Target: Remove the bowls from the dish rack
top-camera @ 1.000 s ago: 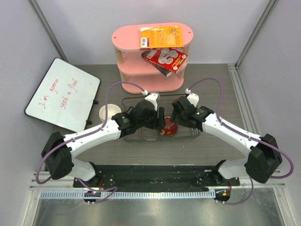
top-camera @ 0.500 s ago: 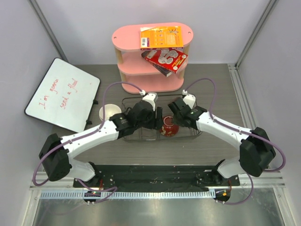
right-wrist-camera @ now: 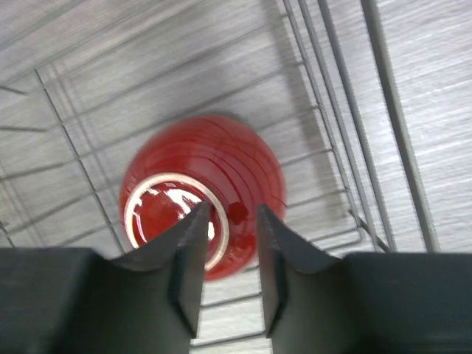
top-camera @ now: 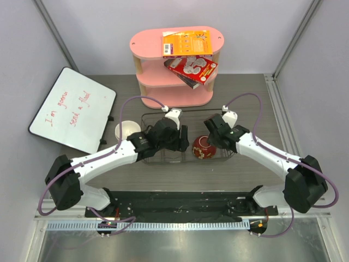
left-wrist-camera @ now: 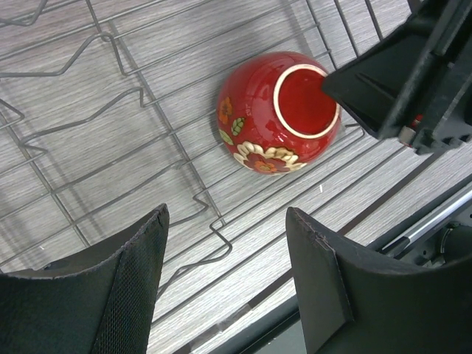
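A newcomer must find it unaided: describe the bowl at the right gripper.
In front of the pink shelf lies the black wire dish rack. Toward its right end sits the dark red bowl, the right gripper straddling its rim. Its flower pattern sets it apart from the plain white bowl outside the rack.

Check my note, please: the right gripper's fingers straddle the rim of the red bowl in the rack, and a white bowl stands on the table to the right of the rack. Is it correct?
Not quite. The white bowl stands to the left of the rack, as the top view shows. The right gripper does straddle the rim of the red bowl.
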`<state>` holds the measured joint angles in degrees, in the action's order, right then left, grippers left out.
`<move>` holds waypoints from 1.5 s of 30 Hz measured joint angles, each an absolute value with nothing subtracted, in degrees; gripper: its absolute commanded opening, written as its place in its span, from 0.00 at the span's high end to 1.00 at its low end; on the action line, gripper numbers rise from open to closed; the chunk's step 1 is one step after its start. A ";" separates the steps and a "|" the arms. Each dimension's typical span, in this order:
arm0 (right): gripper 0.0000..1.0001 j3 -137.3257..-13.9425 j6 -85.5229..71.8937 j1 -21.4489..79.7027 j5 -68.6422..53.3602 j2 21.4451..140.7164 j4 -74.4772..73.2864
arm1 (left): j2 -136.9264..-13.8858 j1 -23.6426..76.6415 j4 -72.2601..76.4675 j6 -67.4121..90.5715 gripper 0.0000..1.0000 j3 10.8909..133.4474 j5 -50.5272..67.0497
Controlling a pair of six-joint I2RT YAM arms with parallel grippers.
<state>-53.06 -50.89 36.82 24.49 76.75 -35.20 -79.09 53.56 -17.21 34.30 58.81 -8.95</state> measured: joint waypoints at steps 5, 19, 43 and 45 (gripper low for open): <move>0.37 -50.89 -49.12 36.77 22.20 73.01 -34.72 | -79.09 53.56 -17.54 34.26 0.35 58.81 -9.02; 0.32 -50.22 -46.35 36.77 19.64 56.36 -34.04 | -89.67 52.69 -20.86 29.43 0.12 71.85 -6.92; 0.32 -44.23 -47.46 36.73 19.29 59.24 -38.54 | -107.31 43.31 -15.27 25.08 0.21 78.46 19.99; 0.32 -44.23 -47.64 36.73 18.94 60.58 -37.76 | -107.96 43.51 -14.70 25.34 0.21 77.95 20.86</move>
